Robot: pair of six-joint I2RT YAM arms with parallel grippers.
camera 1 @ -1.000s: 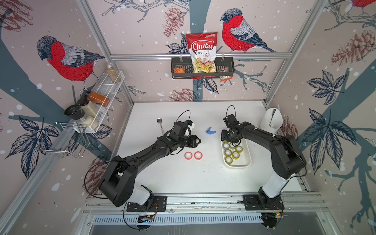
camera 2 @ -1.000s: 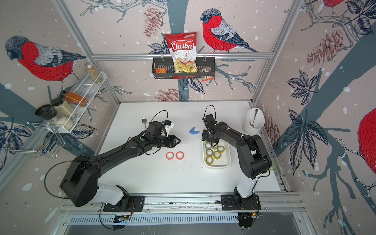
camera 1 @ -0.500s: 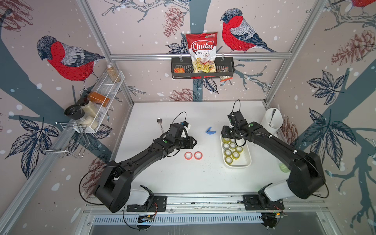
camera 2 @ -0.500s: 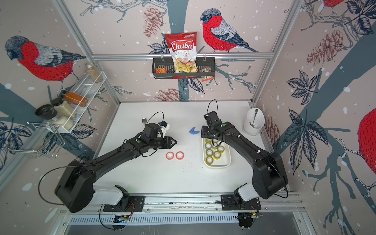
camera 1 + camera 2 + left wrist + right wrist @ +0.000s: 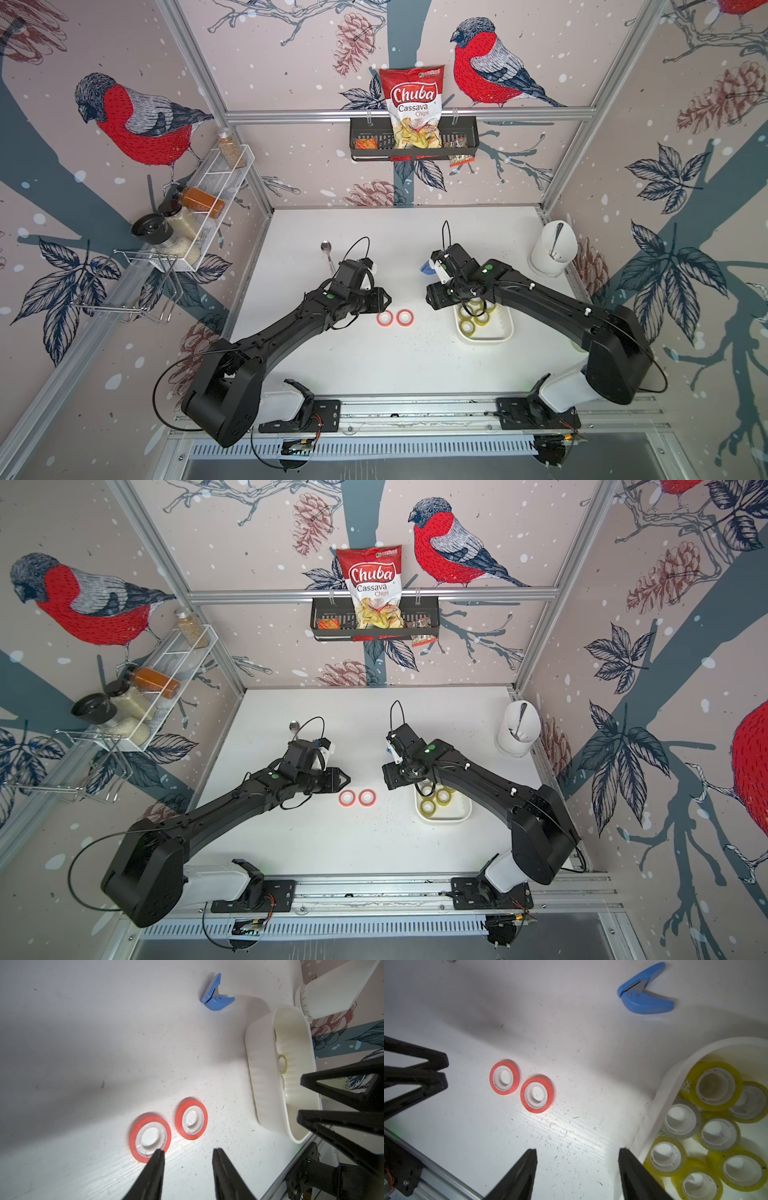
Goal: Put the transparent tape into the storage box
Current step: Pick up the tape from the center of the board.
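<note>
Apparently all the clear rolls [image 5: 716, 1067] are in the box [image 5: 484, 340] already: several yellowish rings with white cores lie flat there, crowded and partly overlapping, while the box's near right corner is bare. I see none on the table [image 5: 374, 365] outside the box.

Just outside the box's long wall, on the left arm's side, the right gripper [image 5: 577, 1150] hangs over the table with jaws spread and nothing between them. Further out from the box lie two red rolls [image 5: 385, 318], side by side. The left gripper [image 5: 187, 1150] is at them, jaws parted and empty. One tip looks close over a red rim, but it is well clear of it.

A clear roll should be light and rigid with a slick wound face, so a pinch across the outer edge might slip. One finger down the core and one outside the ring looks the surer hold.

Beyond the box's far end sit a blue cutter [image 5: 645, 999] and, further off, a cup [image 5: 552, 249]
</note>
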